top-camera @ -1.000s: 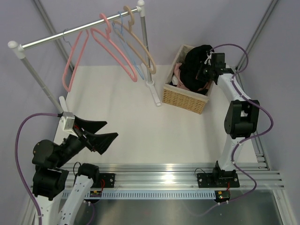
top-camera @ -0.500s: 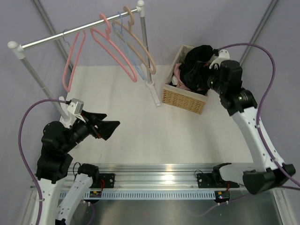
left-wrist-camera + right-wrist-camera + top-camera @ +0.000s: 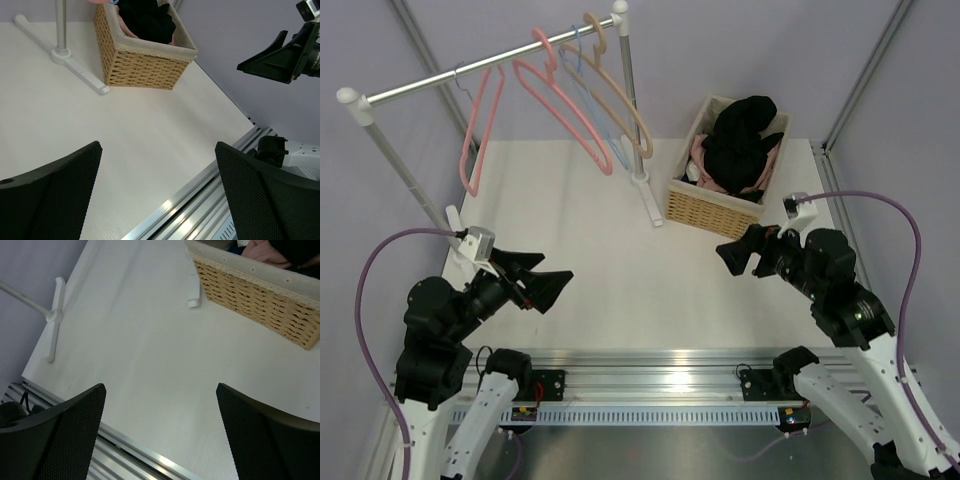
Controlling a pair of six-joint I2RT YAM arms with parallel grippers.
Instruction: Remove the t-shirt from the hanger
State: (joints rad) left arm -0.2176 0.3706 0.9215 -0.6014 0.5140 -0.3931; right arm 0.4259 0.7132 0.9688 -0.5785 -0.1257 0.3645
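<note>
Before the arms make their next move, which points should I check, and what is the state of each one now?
1. t-shirt in the basket, off every hanger: ok.
2. Both pink hangers bare on the rail: ok.
3. Left gripper open, holding nothing: ok.
4. Right gripper open, holding nothing, apart from the basket: ok.
5. t-shirt wholly inside the basket's rim: cannot tell.

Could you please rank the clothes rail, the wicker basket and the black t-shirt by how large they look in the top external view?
1. clothes rail, spanning the most of the view, though it is raised and probably nearer the camera.
2. wicker basket.
3. black t-shirt, bunched inside the basket.
</note>
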